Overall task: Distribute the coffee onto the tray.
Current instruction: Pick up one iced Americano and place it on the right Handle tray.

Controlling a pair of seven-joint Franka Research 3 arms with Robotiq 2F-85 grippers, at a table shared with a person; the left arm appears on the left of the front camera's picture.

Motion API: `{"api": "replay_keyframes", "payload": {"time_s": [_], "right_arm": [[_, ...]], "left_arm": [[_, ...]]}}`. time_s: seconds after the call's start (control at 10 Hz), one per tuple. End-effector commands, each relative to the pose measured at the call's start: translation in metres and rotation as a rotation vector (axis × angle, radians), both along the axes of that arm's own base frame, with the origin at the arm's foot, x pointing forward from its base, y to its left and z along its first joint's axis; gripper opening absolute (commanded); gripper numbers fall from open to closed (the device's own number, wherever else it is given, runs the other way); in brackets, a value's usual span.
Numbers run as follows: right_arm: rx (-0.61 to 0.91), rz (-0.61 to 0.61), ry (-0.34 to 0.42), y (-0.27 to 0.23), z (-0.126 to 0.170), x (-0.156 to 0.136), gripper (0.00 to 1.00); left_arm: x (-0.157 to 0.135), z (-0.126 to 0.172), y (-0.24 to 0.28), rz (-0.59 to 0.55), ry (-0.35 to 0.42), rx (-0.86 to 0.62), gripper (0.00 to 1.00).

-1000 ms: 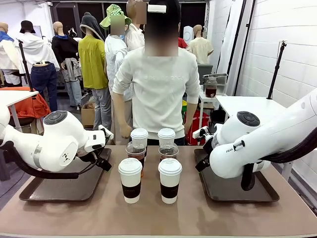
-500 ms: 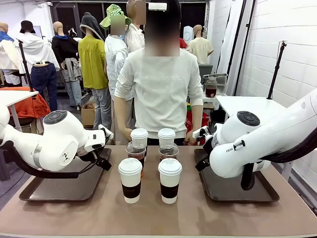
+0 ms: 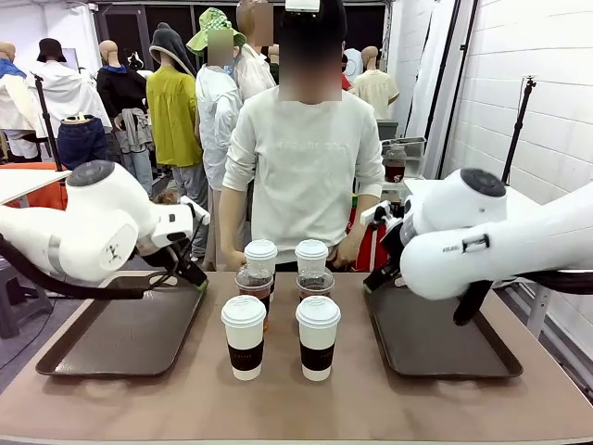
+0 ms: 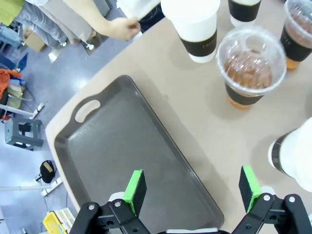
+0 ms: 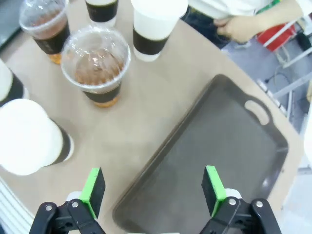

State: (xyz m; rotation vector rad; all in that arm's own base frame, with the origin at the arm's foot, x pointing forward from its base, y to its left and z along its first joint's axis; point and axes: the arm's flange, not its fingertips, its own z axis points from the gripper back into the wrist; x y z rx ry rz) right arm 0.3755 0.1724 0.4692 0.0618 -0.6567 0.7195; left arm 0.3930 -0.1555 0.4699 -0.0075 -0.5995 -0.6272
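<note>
Tabletop (image 3: 185, 399), tan, beside a white brick wall (image 3: 556, 93), with a person (image 3: 306, 167) at the far edge. Coffee cups (image 3: 244, 336) clustered mid-table, left tray (image 3: 120, 338) and right tray (image 3: 435, 343) flanking them. Left gripper (image 4: 192, 187) spread wide, empty, straddling the left tray's rim just short of the coffee cups. Right gripper (image 5: 153, 190) equally wide, empty, over the right tray's rim beside the coffee cups.
</note>
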Motion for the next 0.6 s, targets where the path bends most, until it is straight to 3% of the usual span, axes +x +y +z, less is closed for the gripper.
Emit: {"api": "replay_keyframes", "payload": {"time_s": [0.0, 0.5], "right_arm": [[0.028, 0.062, 0.001, -0.011, 0.024, -0.007, 1.0], [0.081, 0.145, 0.02, -0.016, 0.039, -0.009, 1.0]], "left_arm": [[-0.012, 0.024, -0.004, -0.022, -0.002, 0.018, 1.0], [-0.016, 0.039, 0.004, -0.038, -0.011, 0.017, 1.0]]}}
